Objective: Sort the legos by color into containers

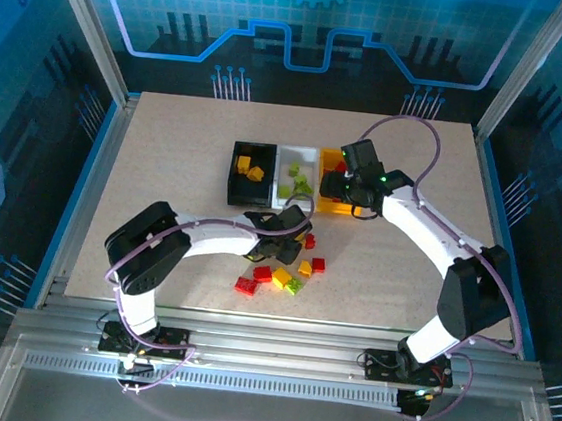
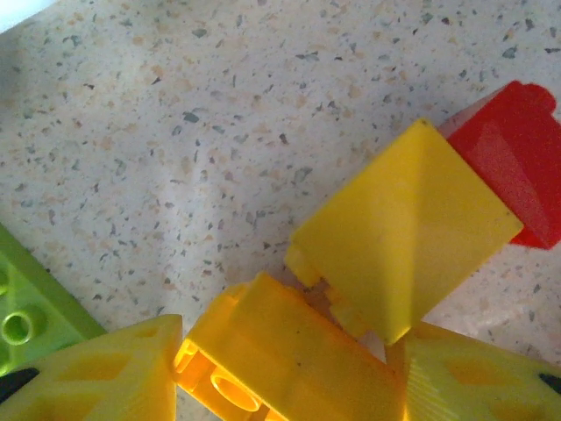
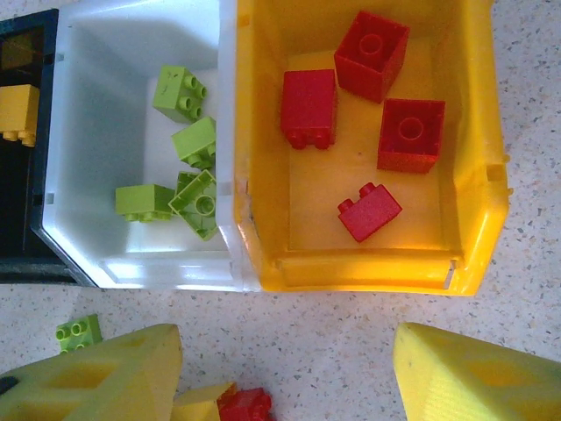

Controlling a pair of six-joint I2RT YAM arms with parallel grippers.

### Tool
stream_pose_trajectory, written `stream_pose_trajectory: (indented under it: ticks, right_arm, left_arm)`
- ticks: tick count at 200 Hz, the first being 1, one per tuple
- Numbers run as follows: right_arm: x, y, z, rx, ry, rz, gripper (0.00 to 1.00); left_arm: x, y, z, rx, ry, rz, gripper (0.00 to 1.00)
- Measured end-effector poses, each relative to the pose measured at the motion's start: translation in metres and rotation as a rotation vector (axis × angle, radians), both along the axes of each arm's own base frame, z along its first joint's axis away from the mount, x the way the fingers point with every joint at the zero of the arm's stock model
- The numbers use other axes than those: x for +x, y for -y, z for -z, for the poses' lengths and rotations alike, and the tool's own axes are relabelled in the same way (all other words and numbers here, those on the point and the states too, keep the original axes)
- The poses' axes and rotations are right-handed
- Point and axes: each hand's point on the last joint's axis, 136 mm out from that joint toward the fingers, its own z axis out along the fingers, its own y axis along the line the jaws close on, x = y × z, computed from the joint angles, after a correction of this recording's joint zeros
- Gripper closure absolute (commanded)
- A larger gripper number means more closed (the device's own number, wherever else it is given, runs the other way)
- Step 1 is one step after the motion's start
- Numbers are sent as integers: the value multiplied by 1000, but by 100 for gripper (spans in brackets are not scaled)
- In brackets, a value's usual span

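left gripper [image 2: 285, 390]: fingers [image 2: 96, 377] are seen pressed against both sides of a yellow-orange brick [image 2: 280, 346], so it is gripped. The brick is cut off by the frame bottom; lifted or not can't be told. A second yellow brick [image 2: 403, 232] is touching it, with a red brick [image 2: 517, 162] tight against that one's far corner and partly cut off. A green brick [image 2: 26, 311] is clipped by the frame's left edge. In the top view this gripper is placed just on the near side of the white bin [image 3: 131, 263], fingertips hidden under the wrist.

right gripper [image 3: 289, 386]: jaws are held wide with nothing between them, over the table [image 3: 351, 333] just near of the yellow bin's front rim.

- Four green legos [image 3: 195, 140] are counted in the white bin.
- The yellow bin [image 3: 478, 175], touching the white bin's right side, holds four red legos [image 3: 410, 133].
- The black bin [image 3: 17, 237], against the white bin's left side, is mostly cut off; one yellow lego [image 3: 17, 114] is made out in it.
- A loose pile [image 1: 284, 273] lies near of the white bin. Red, yellow and green are readable; the count is not.
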Motion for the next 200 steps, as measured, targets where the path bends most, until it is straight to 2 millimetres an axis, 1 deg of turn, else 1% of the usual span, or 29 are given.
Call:
stream_pose_trajectory:
  ticks: [16,30,44,56,66,78,98,109,124,135,149,161,178,200]
  right_arm:
    - [0,0,0,0,-1,1,34]
    - [-1,1,1,-1,-3,1,34]
    - [-2,1,2,-1,-4,1,34]
    - [-3,2,2,-1,-4,2,34]
    - [-3,2,2,2,-3,4,34]
    - [-4,3,1,3,-1,7,34]
    - [-3,5,1,7,1,13,34]
    - [-3,5,1,7,2,14,34]
    - [-4,6,3,7,-2,17,34]
    - [-6,7,5,6,-6,18,34]
    - [-8,8,6,6,-10,18,34]
    - [-10,9,7,7,-11,18,34]
    - [-14,11,6,8,-13,17,34]
    - [-22,14,2,15,-4,15,34]
  left_arm:
    - [-5,-6,-8,-14,8,-10,57]
    - [-8,-11,-21,-34,28,-28,57]
    - [-7,-17,-43,-65,68,-57,57]
    - [-1,-23,-65,-104,113,-89,58]
    - [8,-33,-82,-133,151,-135,58]
    - [24,-51,-96,-151,190,-207,58]
    - [55,-81,-110,-158,238,-334,59]
    - [76,-96,-115,-155,263,-400,60]
    - [104,-112,-119,-155,289,-472,60]
    - [122,-121,-118,-150,297,-511,60]
    - [141,-127,-115,-141,299,-544,60]
    - [156,-129,-109,-131,297,-561,60]
    - [170,-126,-100,-115,286,-567,58]
    - [177,-123,-85,-94,262,-567,54]
